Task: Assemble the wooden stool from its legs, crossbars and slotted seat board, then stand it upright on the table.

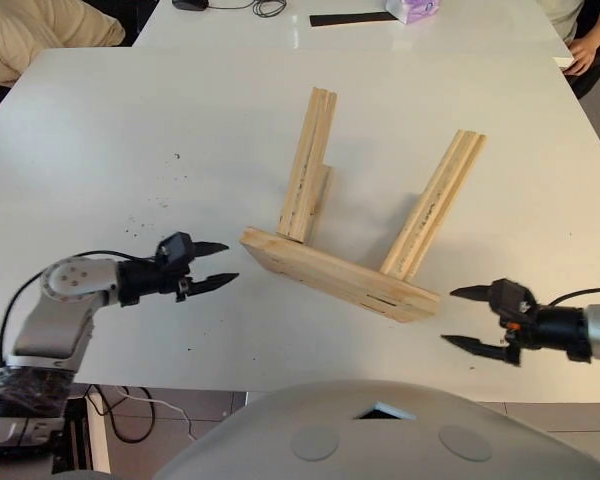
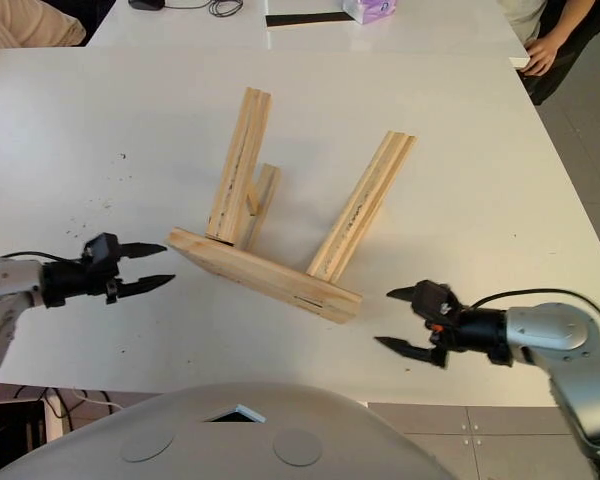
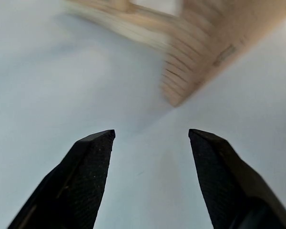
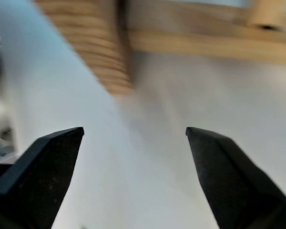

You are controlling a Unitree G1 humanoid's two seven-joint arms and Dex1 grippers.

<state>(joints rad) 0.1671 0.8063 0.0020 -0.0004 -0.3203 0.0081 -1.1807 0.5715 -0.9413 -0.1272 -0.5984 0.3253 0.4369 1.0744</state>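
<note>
The wooden stool lies on its side on the white table [image 1: 130,130]. Its slotted seat board [image 1: 340,276] stands on edge toward the front, and two legs [image 1: 308,165] [image 1: 435,204] stretch toward the back. A short crossbar [image 1: 320,195] shows beside the left leg. My left gripper [image 1: 218,265] is open, just left of the seat board's left end [image 3: 181,90], holding nothing. To the right of the board's right end [image 4: 107,71] is my right gripper [image 1: 460,317], open and empty as well.
Dark specks [image 1: 145,215] dot the table left of the stool. A second table behind carries a black strip [image 1: 352,18], a pale box [image 1: 413,9] and cables [image 1: 265,6]. People sit at the far left and far right corners. The table's front edge runs just below both grippers.
</note>
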